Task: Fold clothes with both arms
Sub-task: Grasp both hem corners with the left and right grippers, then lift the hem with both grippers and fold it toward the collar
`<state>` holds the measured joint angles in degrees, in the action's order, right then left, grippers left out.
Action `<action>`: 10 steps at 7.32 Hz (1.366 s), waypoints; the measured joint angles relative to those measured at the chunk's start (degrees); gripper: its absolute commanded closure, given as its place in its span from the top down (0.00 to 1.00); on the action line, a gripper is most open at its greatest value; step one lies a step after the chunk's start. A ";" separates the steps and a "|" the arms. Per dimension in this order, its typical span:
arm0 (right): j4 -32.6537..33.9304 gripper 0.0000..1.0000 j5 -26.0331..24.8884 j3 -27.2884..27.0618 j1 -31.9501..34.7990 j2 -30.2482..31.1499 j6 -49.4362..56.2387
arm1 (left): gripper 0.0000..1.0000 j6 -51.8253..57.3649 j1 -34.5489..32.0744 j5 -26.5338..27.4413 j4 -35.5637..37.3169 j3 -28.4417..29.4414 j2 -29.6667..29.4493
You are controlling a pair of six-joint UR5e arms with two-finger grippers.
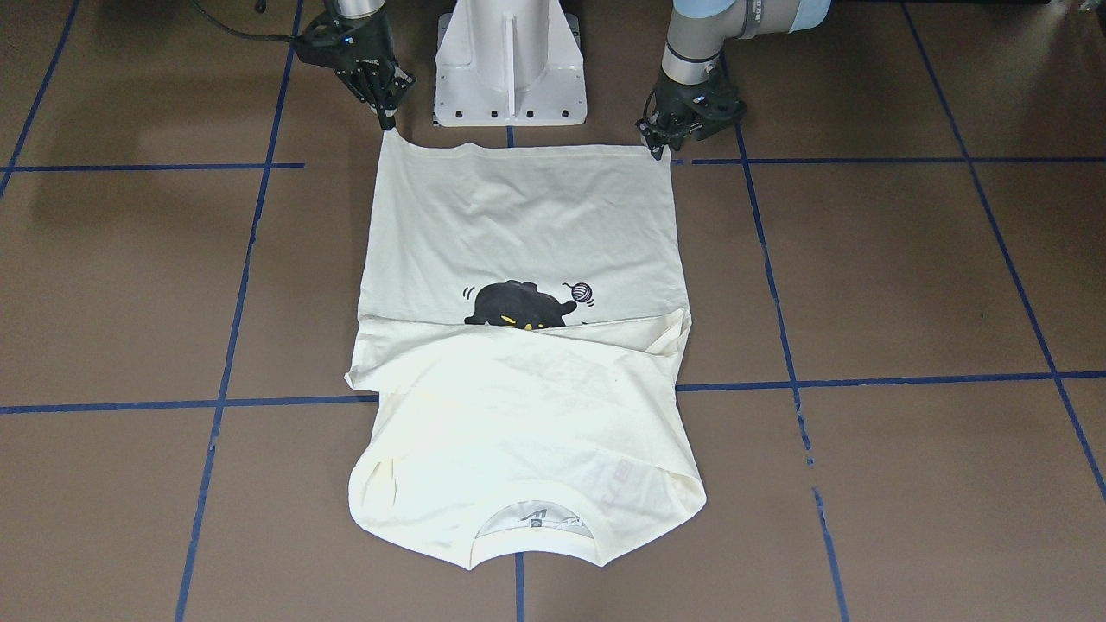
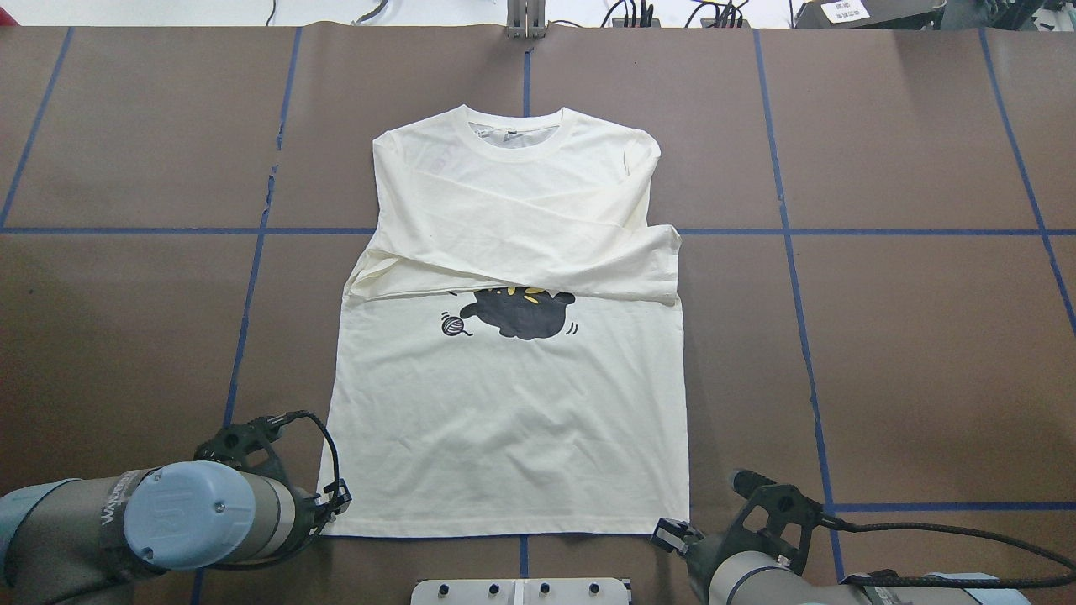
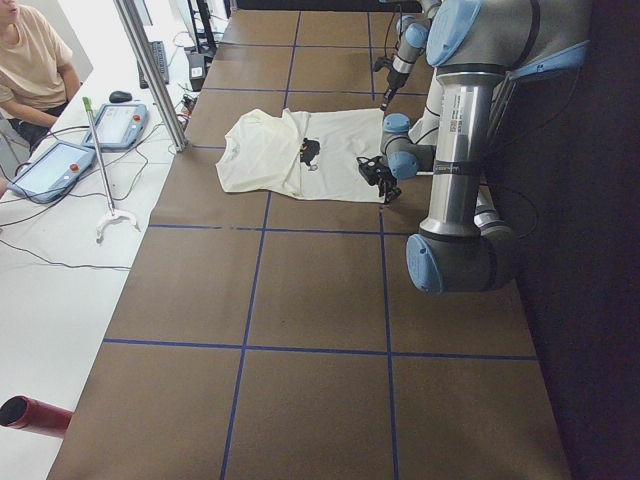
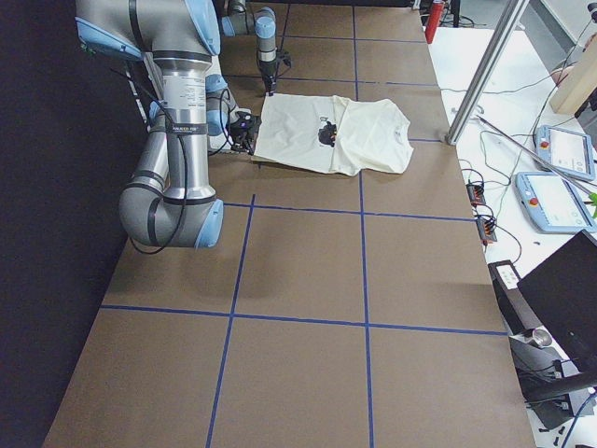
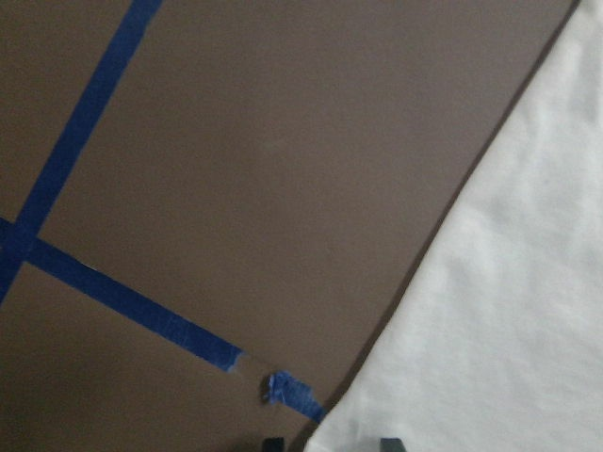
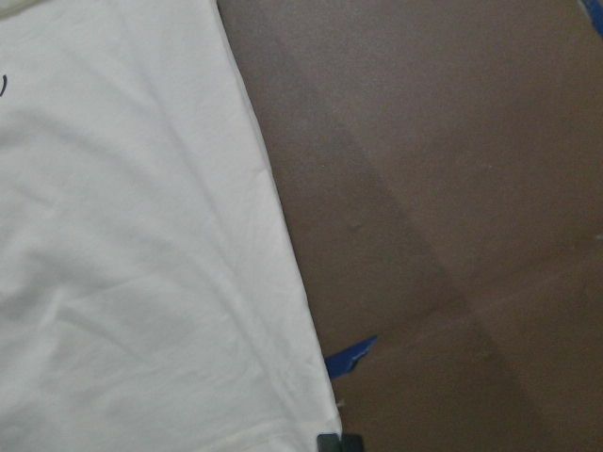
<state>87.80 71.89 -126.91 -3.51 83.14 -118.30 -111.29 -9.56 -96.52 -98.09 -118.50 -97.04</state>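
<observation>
the cream long-sleeved shirt (image 2: 504,437) lies flat at the table's (image 2: 925,353) middle, print side up, with its hem along the robot-side edge and its collar toward the far edge. its sleeves (image 2: 521,252) are folded across the chest and hide the top of the black cat print (image 2: 521,318). the left gripper (image 1: 659,149) sits at one hem corner. its fingertips (image 5: 389,442) stand slightly apart astride the cloth and are mostly cut off in the wrist view. the right gripper (image 1: 386,119) has its tips together on the other corner, seemingly pinching it.
</observation>
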 measured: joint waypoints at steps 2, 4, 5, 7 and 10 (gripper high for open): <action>0.00 0.00 0.00 0.00 0.00 0.00 -0.04 | 0.37 0.03 0.11 -0.12 -0.06 0.19 0.00; 0.00 0.00 0.00 0.00 0.00 0.01 -0.01 | 0.00 0.15 0.28 -0.29 -0.08 0.52 0.00; 0.00 0.00 0.00 0.00 0.00 0.05 -0.02 | 0.00 0.18 0.40 -0.34 -0.09 0.57 0.01; 0.00 0.00 0.00 -0.02 -0.02 0.08 -0.02 | 0.00 0.27 0.45 -1.60 -0.03 -0.06 -0.05; -0.15 0.00 0.77 -2.22 -0.40 0.38 0.00 | 0.00 0.23 0.89 -4.44 0.59 -6.16 1.27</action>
<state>87.65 72.67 -129.13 -3.92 83.53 -118.30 -111.06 -8.67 -100.96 -97.49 -124.67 -95.76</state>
